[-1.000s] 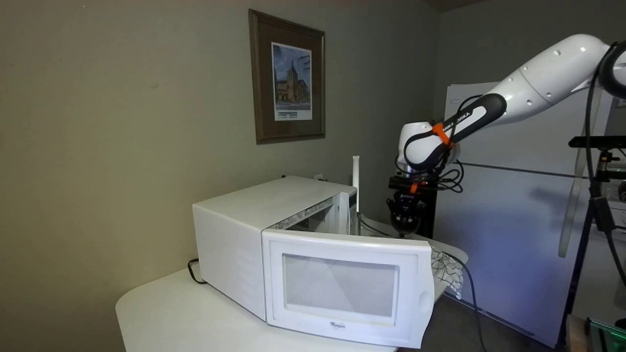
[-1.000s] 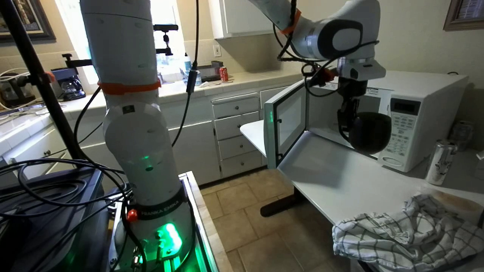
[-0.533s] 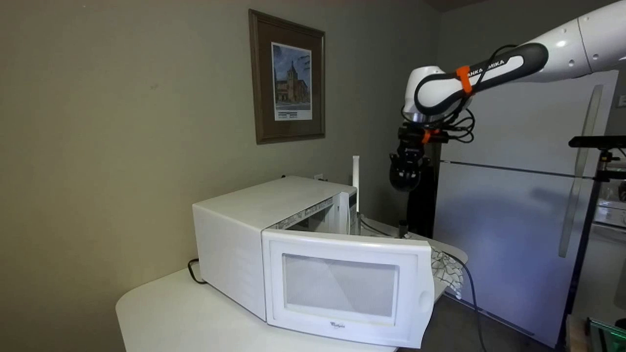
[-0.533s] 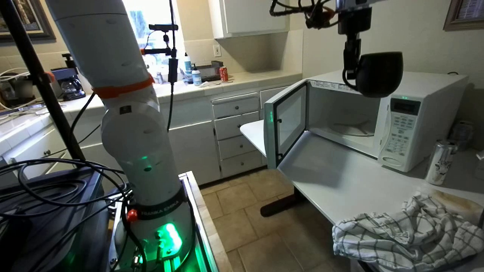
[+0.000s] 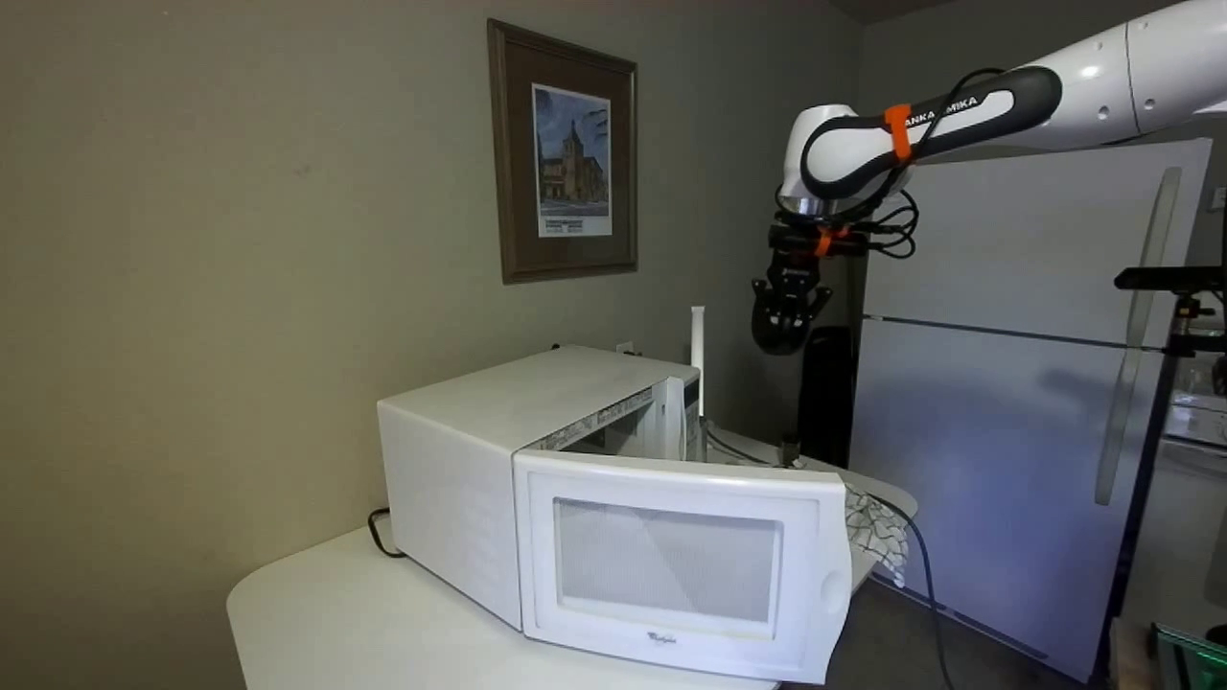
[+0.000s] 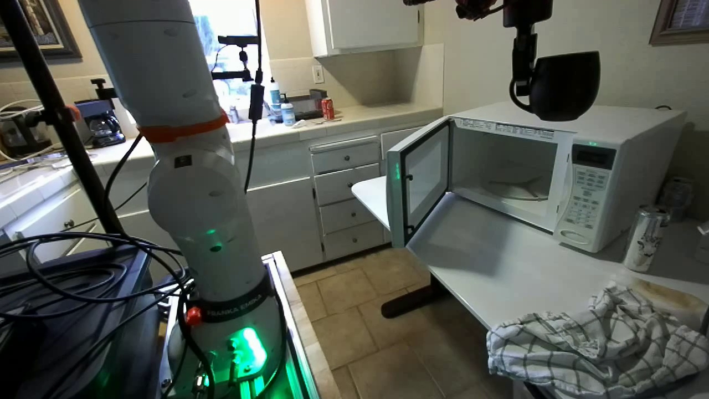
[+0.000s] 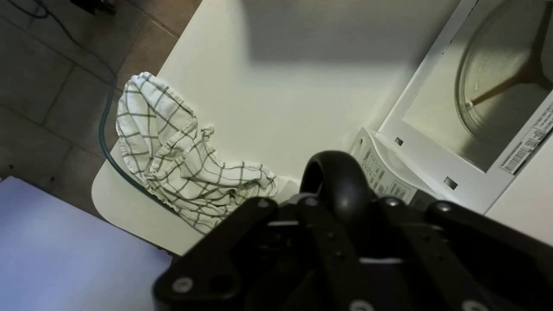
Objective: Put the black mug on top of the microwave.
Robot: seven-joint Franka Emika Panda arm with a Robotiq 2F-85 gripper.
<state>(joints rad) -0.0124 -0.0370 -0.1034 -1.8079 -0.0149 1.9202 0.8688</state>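
Black mug (image 6: 565, 86), plain and rounded, held almost upright in the air by the dark jointed gripper (image 6: 523, 75), which-side visible: clamped at the handle side. Hangs apart from the white boxy microwave (image 5: 451, 498), on its button-panel side. In an exterior view, can read "Whirlpool" in script on the open white-framed door (image 5: 671, 561). Can read "FRANKA EMIKA" on the dark band (image 6: 235, 307) around the white robot base (image 6: 221, 332). Cannot read the pale printed strip (image 6: 504, 129) above the microwave opening, nor the print on the tall silver can (image 6: 645, 238).
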